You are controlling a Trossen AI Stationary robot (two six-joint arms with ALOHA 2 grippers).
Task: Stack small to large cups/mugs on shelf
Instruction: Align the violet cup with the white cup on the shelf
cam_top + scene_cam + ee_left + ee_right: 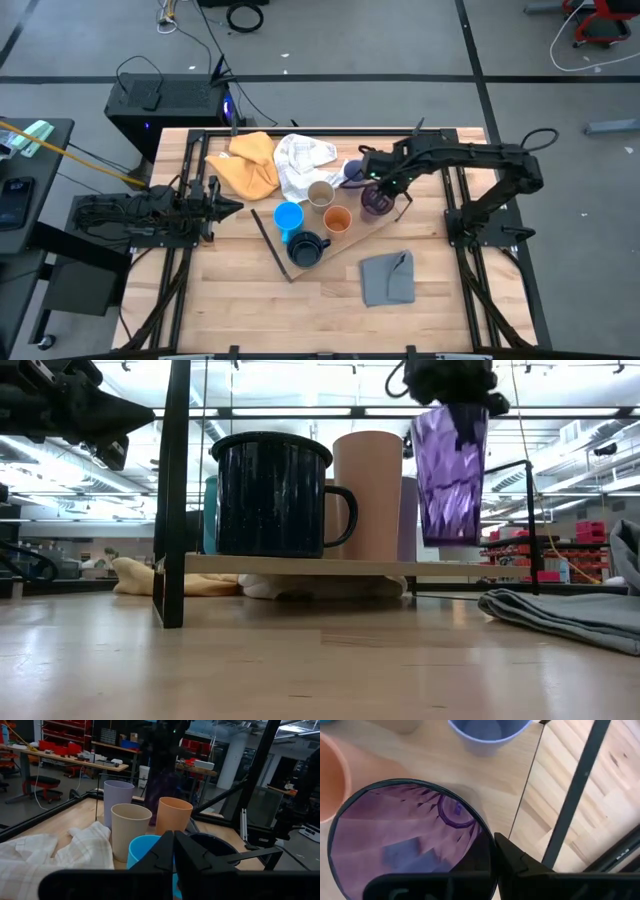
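The shelf (372,228), a light-wood board on a black wire frame, lies mid-table. On it stand the lavender cup (351,170), beige cup (320,193), blue mug (288,217), orange cup (337,219) and navy mug (305,248), each on its base. My right gripper (382,190) points down over the shelf's right end, shut on the purple cup (449,475). That cup hangs just above the board. My left gripper (173,851) is shut on nothing, held level at the table's left side and pointing at the cups. My right gripper holds the purple cup by its rim (489,840), coming from above with the fingers pointing down. One finger (517,862) lies outside the wall; the other is hidden by the cup and the gripper body. The cup hangs upright, mouth up, clear of the shelf.
A yellow cloth (248,165) and a white cloth (300,160) lie at the far side, behind the shelf. A grey cloth (387,277) lies near the front right. Black frame rails (455,200) run along the table's sides.
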